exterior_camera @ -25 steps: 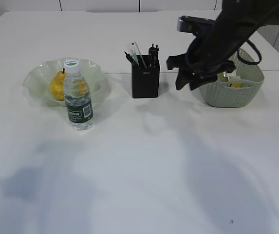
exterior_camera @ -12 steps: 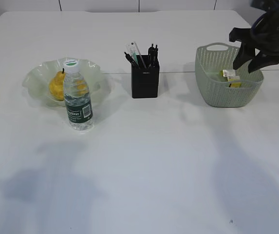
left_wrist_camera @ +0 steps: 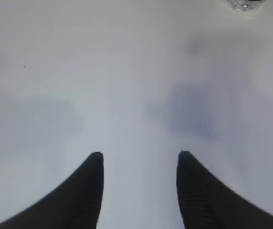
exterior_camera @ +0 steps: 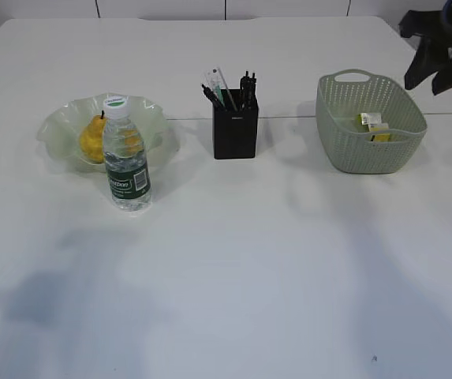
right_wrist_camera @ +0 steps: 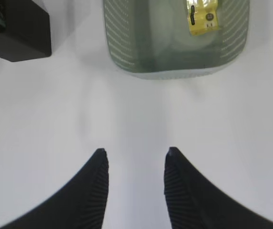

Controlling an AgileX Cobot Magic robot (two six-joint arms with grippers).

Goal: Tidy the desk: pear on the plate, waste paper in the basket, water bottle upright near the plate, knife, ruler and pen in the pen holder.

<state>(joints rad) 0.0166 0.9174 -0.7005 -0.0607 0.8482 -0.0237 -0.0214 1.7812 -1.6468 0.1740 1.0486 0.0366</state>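
A yellow pear (exterior_camera: 93,139) lies on the wavy glass plate (exterior_camera: 56,126) at the left. The water bottle (exterior_camera: 126,158) stands upright just in front of the plate. The black pen holder (exterior_camera: 235,133) holds a pale ruler (exterior_camera: 216,82) and dark pens (exterior_camera: 247,85); I cannot pick out the knife. Waste paper (exterior_camera: 373,126) lies inside the green basket (exterior_camera: 344,118). My right gripper (exterior_camera: 431,75) hangs open and empty at the far right, above and behind the basket (right_wrist_camera: 174,47). My left gripper (left_wrist_camera: 138,155) is open over bare table, outside the exterior view.
The right wrist view shows the right gripper (right_wrist_camera: 136,151) over white table, with the paper (right_wrist_camera: 202,16) in the basket ahead and the pen holder (right_wrist_camera: 17,33) at the upper left. The bottle's base (left_wrist_camera: 243,4) shows at the top of the left wrist view.
My right arm has swung from between the pen holder and the basket up and away to the far right edge. Nothing on the table has moved.
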